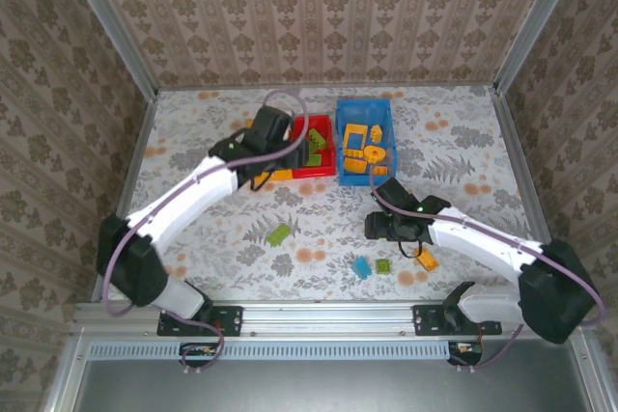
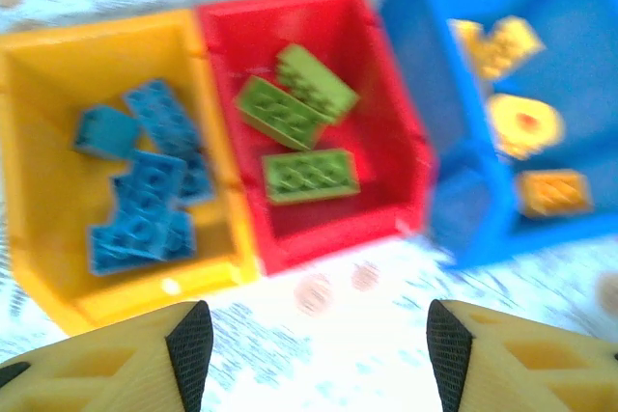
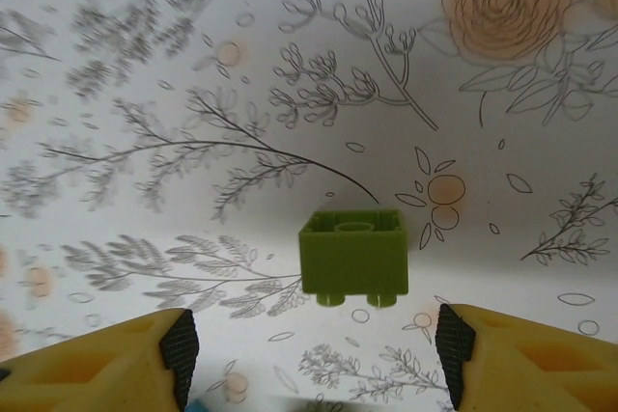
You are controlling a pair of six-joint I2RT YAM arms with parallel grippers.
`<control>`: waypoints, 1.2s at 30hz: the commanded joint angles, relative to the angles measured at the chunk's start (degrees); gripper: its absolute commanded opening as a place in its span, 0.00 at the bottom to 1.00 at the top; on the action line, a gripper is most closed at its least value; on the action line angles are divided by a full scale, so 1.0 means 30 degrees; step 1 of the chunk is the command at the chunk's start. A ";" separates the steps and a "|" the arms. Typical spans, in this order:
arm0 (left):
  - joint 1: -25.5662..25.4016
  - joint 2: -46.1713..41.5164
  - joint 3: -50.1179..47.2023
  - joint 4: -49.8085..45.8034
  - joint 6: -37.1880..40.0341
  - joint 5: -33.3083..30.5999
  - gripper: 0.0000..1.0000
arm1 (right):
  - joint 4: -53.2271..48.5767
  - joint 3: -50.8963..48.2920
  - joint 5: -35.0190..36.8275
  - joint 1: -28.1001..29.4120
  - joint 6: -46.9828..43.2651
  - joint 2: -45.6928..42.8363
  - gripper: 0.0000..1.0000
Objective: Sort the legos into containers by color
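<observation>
**Green Legos Lying in Red Bin, Both Grippers Gaping Empty**

The left gripper is hovering just off the near side of the red bin, its fingers spread wide and holding nothing. Inside that bin three green legos are lying studs up, one with its long axis running across the bin and two slanting. The yellow bin, touching the red bin's left wall, is holding blue legos. The blue bin, just beside its right wall, is holding orange legos.

Well apart from the red bin, on its near right, the right gripper is gaping just short of a small square green lego. That lego is apparently tipped on its side, studs facing the fingers. A long green lego is lying loose on the red bin's near side, its long axis running diagonally to the bin's walls.
</observation>
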 commanded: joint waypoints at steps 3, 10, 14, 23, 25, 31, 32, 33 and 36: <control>-0.2686 -0.3059 -0.3392 0.1434 -0.2439 -0.0299 0.63 | 0.0134 0.1063 0.0627 -0.0210 -0.0907 0.2681 0.66; -0.6330 -0.6206 -0.6382 0.2322 -0.4655 -0.1960 0.62 | 0.0995 0.0937 0.0966 -0.0421 -0.1311 0.3703 0.51; -0.7707 -0.7207 -0.7763 0.2544 -0.5847 -0.2776 0.61 | 0.1525 0.1239 0.1033 -0.0482 -0.1806 0.3978 0.38; -1.0489 -1.0708 -0.9699 0.0270 -0.8951 -0.9193 0.60 | 0.0936 0.5367 0.2003 0.1707 -0.3047 0.3333 0.23; -1.0499 -1.1232 -1.0128 -0.0523 -0.9848 -1.0145 0.60 | 0.1014 0.7031 0.1725 0.1829 -0.3173 0.4244 0.23; -1.0440 -1.1733 -1.1038 -0.0576 -1.0400 -1.0418 0.59 | 0.0817 1.3251 0.1747 0.1803 -0.3577 0.9349 0.23; -1.0417 -1.1744 -1.1038 -0.0624 -1.0398 -1.0369 0.59 | 0.0150 1.4396 0.1983 0.1697 -0.3525 1.0391 0.23; -1.0440 -1.1739 -1.0988 -0.0711 -1.0371 -1.0345 0.59 | -0.0036 1.5449 0.2061 0.1561 -0.3493 1.1403 0.22; -1.0440 -1.1902 -1.0755 -0.1034 -1.0147 -1.0338 0.59 | -0.0028 1.7816 0.2254 0.1169 -0.3640 1.3735 0.22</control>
